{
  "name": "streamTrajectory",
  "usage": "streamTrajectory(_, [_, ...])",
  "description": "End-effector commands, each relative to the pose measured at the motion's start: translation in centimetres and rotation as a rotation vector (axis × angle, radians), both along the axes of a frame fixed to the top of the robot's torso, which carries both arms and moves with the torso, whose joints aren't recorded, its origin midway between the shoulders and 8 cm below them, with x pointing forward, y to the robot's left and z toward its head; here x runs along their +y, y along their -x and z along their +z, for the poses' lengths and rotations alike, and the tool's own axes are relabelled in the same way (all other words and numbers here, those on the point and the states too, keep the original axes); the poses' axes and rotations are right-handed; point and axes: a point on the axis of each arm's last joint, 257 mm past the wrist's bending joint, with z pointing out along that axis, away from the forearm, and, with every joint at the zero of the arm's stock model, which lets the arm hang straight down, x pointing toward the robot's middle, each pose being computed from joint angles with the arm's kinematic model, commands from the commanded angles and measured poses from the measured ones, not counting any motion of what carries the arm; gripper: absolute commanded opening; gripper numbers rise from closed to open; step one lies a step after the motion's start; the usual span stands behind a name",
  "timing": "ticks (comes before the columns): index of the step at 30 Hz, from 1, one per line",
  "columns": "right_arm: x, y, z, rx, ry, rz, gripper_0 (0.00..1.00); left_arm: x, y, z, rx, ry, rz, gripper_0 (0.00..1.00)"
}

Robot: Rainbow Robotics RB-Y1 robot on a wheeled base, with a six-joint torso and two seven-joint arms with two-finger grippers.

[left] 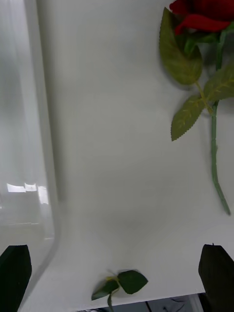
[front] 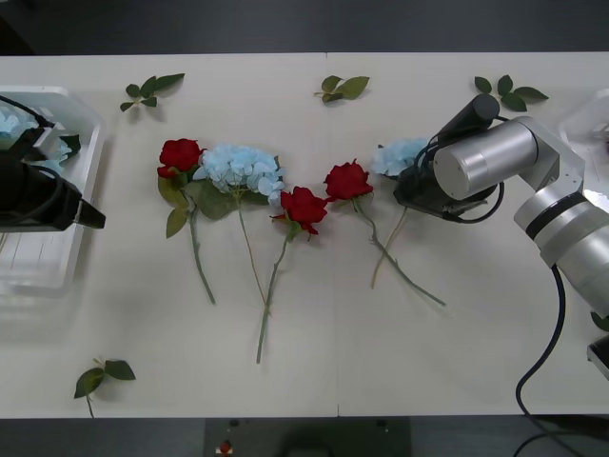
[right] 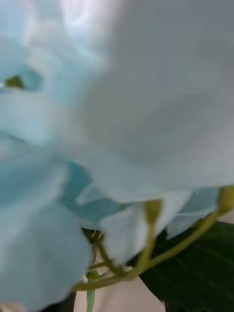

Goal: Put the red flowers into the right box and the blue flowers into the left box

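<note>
The right end effector [front: 411,190] sits on the rightmost blue flower [front: 398,155]; whether it has clamped, I cannot tell. Next comes lifting it across to the right box, while the left end effector [front: 90,215] moves, fingers apart.

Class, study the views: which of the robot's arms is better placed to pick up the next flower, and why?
The right. The right gripper is already down at the blue flower nearest the right side, its petals pressing close to the wrist camera. The left gripper hangs open by the left box, apart from every stem.
</note>
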Motion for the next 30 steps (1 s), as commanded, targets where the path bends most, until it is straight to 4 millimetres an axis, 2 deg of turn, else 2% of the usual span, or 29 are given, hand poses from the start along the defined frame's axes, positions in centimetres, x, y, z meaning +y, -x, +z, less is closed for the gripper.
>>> streamTrajectory(1, [2.3,-0.7,1.4,-0.030,-0.014,0.046,0.28,-2.9,-1.0,0.9,-0.019,0.019,0.051,1.00])
streamTrajectory(3, [2.3,-0.7,1.4,-0.030,-0.010,0.050,0.14,-3.9,-1.2,0.4,-0.020,0.008,0.068,1.00])
streamTrajectory(5, [2.3,-0.7,1.4,-0.030,-0.008,0.049,0.04,-5.0,-1.6,0.1,-0.027,-0.002,0.087,1.00])
streamTrajectory(8, [2.3,-0.8,1.4,-0.032,-0.008,0.051,0.00,-6.2,-2.3,-0.3,-0.043,-0.009,0.121,1.00])
streamTrajectory(14, [2.2,-0.9,1.4,-0.037,-0.006,0.056,0.00,-8.7,-4.1,-1.3,-0.106,-0.037,0.180,1.00])
streamTrajectory(20, [1.6,-1.8,2.7,-0.078,-0.033,0.079,0.00,-10.6,-5.3,-2.5,-0.125,-0.007,0.212,1.00])
streamTrajectory(26, [-0.4,-2.6,5.7,-0.126,-0.076,0.180,0.00,-12.0,-6.8,-3.6,-0.115,0.024,0.230,1.00])
streamTrajectory(30, [-1.4,-2.8,8.7,-0.173,-0.137,0.246,0.00,-12.4,-7.3,-3.8,-0.117,0.025,0.239,1.00])
